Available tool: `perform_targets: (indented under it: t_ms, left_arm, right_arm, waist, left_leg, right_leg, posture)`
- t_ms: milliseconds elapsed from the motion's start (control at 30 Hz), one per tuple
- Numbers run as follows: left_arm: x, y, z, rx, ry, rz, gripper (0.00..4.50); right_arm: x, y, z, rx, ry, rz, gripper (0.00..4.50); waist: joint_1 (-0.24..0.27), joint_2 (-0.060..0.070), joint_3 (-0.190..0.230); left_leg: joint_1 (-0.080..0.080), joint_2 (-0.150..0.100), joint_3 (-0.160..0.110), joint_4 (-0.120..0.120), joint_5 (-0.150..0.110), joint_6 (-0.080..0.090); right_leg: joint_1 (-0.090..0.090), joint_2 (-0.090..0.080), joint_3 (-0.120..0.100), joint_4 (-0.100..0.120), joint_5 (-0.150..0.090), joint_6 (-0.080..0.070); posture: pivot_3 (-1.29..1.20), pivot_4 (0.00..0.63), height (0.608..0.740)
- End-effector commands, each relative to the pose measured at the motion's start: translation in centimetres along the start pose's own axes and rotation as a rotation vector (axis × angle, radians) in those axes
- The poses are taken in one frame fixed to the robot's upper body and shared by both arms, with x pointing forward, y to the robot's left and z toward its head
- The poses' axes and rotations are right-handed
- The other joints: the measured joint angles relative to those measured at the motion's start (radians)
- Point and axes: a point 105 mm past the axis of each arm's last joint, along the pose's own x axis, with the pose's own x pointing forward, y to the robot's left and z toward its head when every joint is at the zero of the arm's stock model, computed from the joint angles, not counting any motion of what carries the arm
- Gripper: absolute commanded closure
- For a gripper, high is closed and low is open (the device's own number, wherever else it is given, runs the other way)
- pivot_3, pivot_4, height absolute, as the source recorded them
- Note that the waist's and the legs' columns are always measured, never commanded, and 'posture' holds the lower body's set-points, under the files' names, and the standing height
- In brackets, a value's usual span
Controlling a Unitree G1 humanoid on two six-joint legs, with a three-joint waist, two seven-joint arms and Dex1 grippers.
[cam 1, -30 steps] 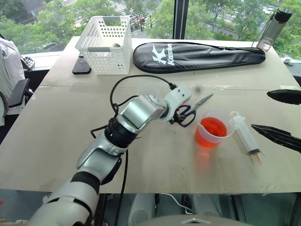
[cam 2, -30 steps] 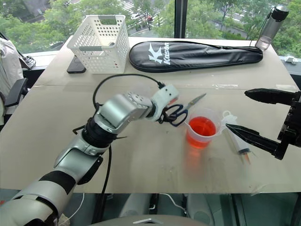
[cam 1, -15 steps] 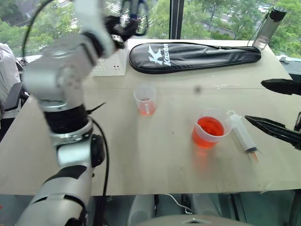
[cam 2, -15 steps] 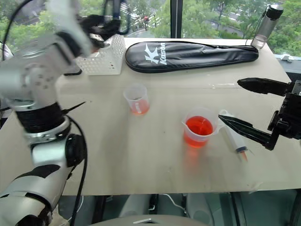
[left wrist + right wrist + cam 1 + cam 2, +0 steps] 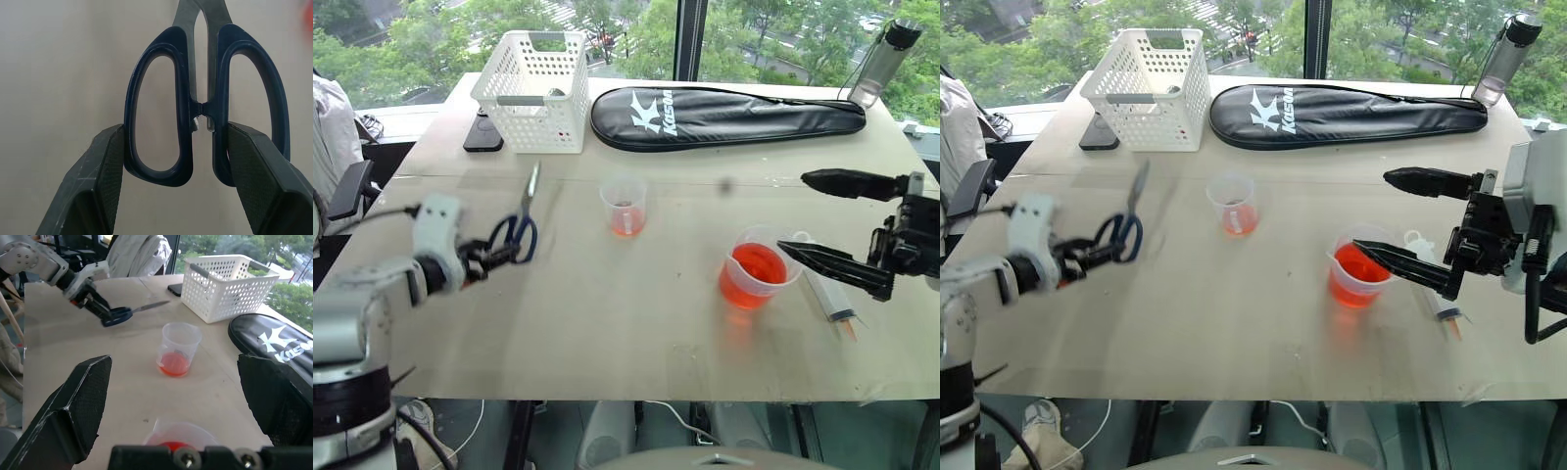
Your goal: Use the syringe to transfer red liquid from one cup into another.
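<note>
Little looks done: the syringe lies untouched beside the beaker, the right gripper spread wide, the left gripper pinching scissors.

On the table, the handled beaker stands right of centre, with the syringe laid just to its right. The smaller cup is set behind and left of the beaker. A basket, a phone beside it, a racket case and a bottle are ranged along the far edge.
</note>
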Motion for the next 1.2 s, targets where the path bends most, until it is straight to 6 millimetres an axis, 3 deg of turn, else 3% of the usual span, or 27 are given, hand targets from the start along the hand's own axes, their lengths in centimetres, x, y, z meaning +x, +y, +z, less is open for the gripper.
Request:
perform_targets:
  t_ms: [33, 100, 133, 233, 300, 367, 467, 600, 667, 900, 1200]
  left_arm:
    - [-0.7, 1.3, 1.8, 0.000, -0.078, 0.085, 0.96]
    - [-1.0, 1.6, 1.9, 0.000, -0.088, 0.098, 0.17]
    - [-1.3, 1.5, 2.2, 0.001, -0.110, 0.094, 0.05]
    - [-2.6, 0.0, 5.4, 0.012, -0.281, 0.015, 0.05]
    - [-4.0, -1.7, 8.8, 0.022, -0.484, -0.093, 0.05]
    - [-5.1, -4.5, 11.5, 0.099, -0.584, -0.217, 0.05]
    - [-6.3, -10.3, 13.3, 0.182, -0.643, -0.524, 0.05]
    - [-7.4, -15.5, 12.3, 0.295, -0.607, -0.807, 0.05]
    - [-7.7, -17.1, 11.5, 0.366, -0.595, -0.870, 0.05]
    - [-8.3, -19.3, 9.3, 0.501, -0.559, -1.075, 0.05]
    - [-8.9, -19.7, 7.3, 0.609, -0.510, -1.193, 0.05]
  right_arm:
    - [-0.4, -0.1, 0.1, -0.017, -0.014, -0.019, 0.00]
    - [-0.9, -0.5, -0.5, -0.002, -0.002, -0.046, 0.00]
    - [-1.2, -0.8, -0.9, 0.005, 0.010, -0.064, 0.00]
    - [-2.6, -2.5, -3.1, 0.029, 0.094, -0.200, 0.00]
    - [-4.7, -4.7, -5.5, 0.063, 0.206, -0.378, 0.00]
    - [-6.6, -5.4, -7.7, 0.073, 0.340, -0.475, 0.00]
    - [-8.1, -5.5, -9.8, 0.145, 0.453, -0.520, 0.00]
    - [-8.8, -6.7, -11.6, 0.197, 0.543, -0.620, 0.00]
    - [-8.4, -6.9, -12.4, 0.236, 0.575, -0.629, 0.00]
    - [-5.7, -6.1, -13.1, 0.383, 0.600, -0.542, 0.00]
    - [-4.6, -5.8, -13.8, 0.473, 0.673, -0.510, 0.00]
  waist:
    - [0.002, 0.000, 0.000]
    - [-0.001, 0.000, 0.000]
    - [-0.003, 0.000, 0.000]
    - [-0.006, 0.000, 0.000]
    - [-0.001, -0.001, -0.001]
    - [0.009, -0.001, -0.001]
    - [0.013, 0.000, -0.002]
    - [-0.009, 0.005, -0.004]
    - [-0.022, 0.005, -0.004]
    - [-0.030, 0.006, -0.003]
    - [-0.012, 0.006, -0.003]
  left_leg:
    - [0.000, 0.000, 0.000, 0.000, -0.001, 0.002]
    - [0.000, 0.000, 0.000, 0.000, -0.001, 0.003]
    - [0.000, 0.000, 0.000, 0.000, -0.002, 0.003]
    - [0.000, 0.000, 0.001, 0.000, -0.002, 0.003]
    - [0.000, 0.000, 0.001, 0.000, -0.001, 0.002]
    - [-0.001, 0.000, 0.001, 0.000, 0.000, 0.000]
    - [0.000, -0.001, 0.003, 0.001, 0.001, -0.001]
    - [0.001, -0.001, 0.005, 0.000, 0.001, -0.001]
    - [0.002, 0.001, 0.005, 0.000, 0.001, -0.002]
    - [0.003, 0.001, 0.005, 0.001, 0.001, -0.001]
    - [0.001, 0.000, 0.005, 0.000, -0.001, 0.002]
  right_leg:
    - [0.000, 0.000, 0.000, 0.000, 0.000, 0.000]
    - [0.000, 0.000, 0.000, 0.000, 0.000, 0.000]
    - [0.000, -0.001, 0.000, 0.000, 0.000, 0.000]
    - [0.000, -0.001, 0.000, 0.000, 0.000, 0.000]
    - [0.000, -0.001, 0.000, 0.000, 0.000, 0.000]
    - [0.000, -0.001, -0.001, 0.000, 0.000, 0.000]
    - [0.001, -0.001, -0.001, 0.000, 0.000, 0.000]
    - [0.001, 0.001, 0.002, 0.001, 0.000, 0.000]
    - [0.001, 0.003, 0.003, 0.003, 0.000, 0.000]
    - [0.000, 0.006, 0.004, 0.005, 0.000, 0.000]
    - [0.000, 0.006, 0.004, 0.002, 0.000, 0.000]
  posture:
    - [0.00, 0.150, 0.724]
    - [0.00, 0.150, 0.724]
    - [0.00, 0.150, 0.724]
    - [0.00, 0.150, 0.724]
    - [0.00, 0.150, 0.724]
    - [0.00, 0.150, 0.724]
    - [0.00, 0.150, 0.724]
    - [0.00, 0.150, 0.724]
    - [0.00, 0.150, 0.724]
    - [0.00, 0.150, 0.724]
    - [0.00, 0.150, 0.724]
